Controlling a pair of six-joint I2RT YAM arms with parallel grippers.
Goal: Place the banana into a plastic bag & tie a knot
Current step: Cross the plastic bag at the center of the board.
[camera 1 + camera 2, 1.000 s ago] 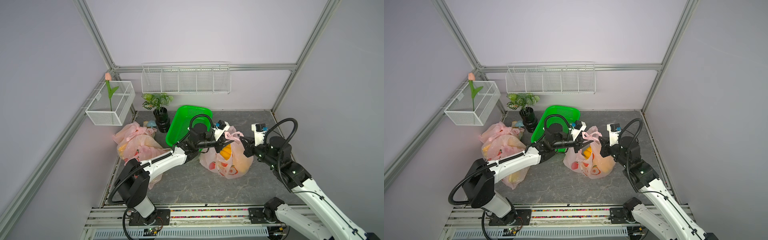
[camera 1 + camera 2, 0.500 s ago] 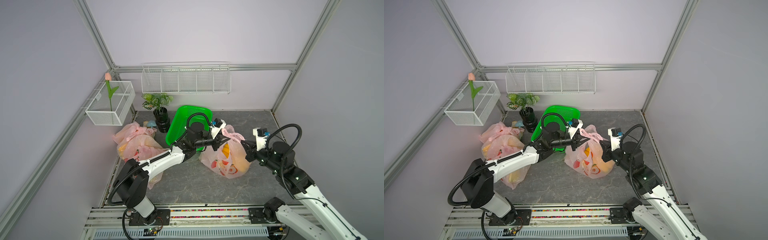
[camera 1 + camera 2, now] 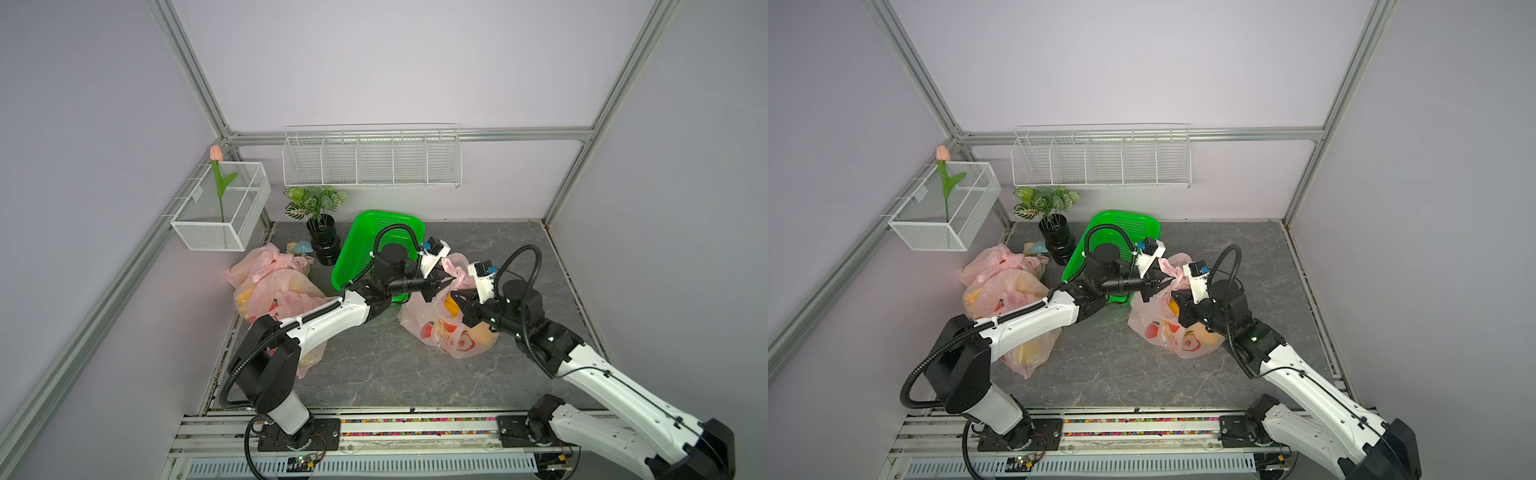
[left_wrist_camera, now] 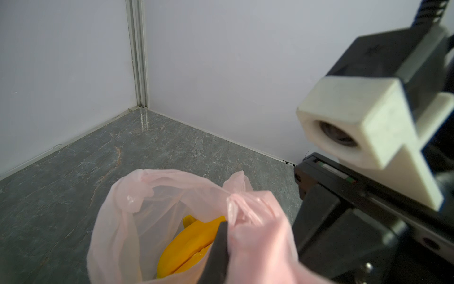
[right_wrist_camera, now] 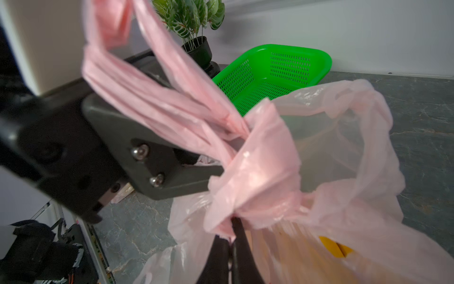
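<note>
A pink plastic bag (image 3: 451,336) (image 3: 1167,332) stands mid-table, its mouth still gaping. The yellow banana (image 4: 186,243) (image 5: 334,247) lies inside it. My left gripper (image 3: 445,282) (image 3: 1166,282) (image 4: 228,227) is shut on one bunched handle of the bag (image 5: 172,103), held up over the bag's mouth. My right gripper (image 3: 457,297) (image 3: 1177,298) (image 5: 233,221) is shut on the other gathered handle, right beside the left one. The two handles cross between the grippers. Plastic hides one left fingertip in the left wrist view.
A green basket (image 3: 374,241) leans just behind the left gripper. A potted plant (image 3: 318,216) stands at the back left. Other filled pink bags (image 3: 270,286) lie along the left wall. A wire shelf (image 3: 370,158) and wire box (image 3: 220,208) hang on the walls.
My right gripper has moved left with its handle, close up to the left gripper, and its arm has dropped lower. The left gripper has stayed nearly in place.
</note>
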